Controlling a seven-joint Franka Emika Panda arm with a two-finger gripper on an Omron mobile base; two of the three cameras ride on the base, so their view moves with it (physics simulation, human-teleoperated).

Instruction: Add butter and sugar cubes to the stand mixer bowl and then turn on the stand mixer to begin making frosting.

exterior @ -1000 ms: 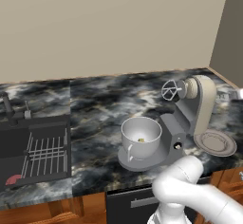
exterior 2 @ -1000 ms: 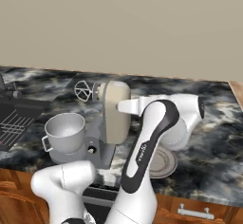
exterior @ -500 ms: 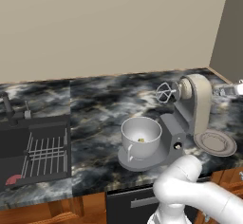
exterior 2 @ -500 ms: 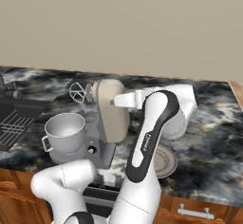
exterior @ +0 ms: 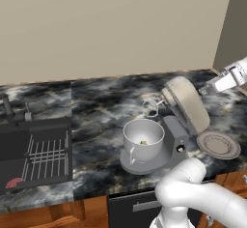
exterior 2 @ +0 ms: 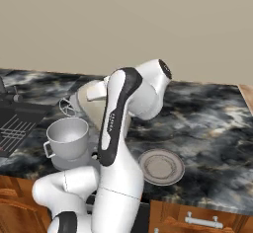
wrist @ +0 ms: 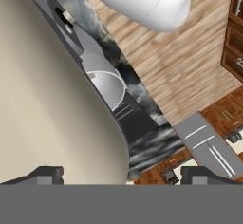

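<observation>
Mixer [exterior: 185, 108] stands on the table [exterior: 101, 106], head tilted partway down, whisk [exterior: 153, 107] lowered near the bowl [exterior: 143, 137], which holds small pale lumps [exterior: 143, 142]. Gripper [wrist: 121, 173] spreads wide open against the beige head [wrist: 42, 123], holding nothing.

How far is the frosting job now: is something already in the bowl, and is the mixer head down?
Done: the bowl sits on the mixer base, and small yellowish pieces lie inside; which ingredient they are, I cannot tell. In hand: the open pincer is right against the beige head, which is tilted halfway over the bowl. Left: bringing the head fully down and turning the knob.
</observation>
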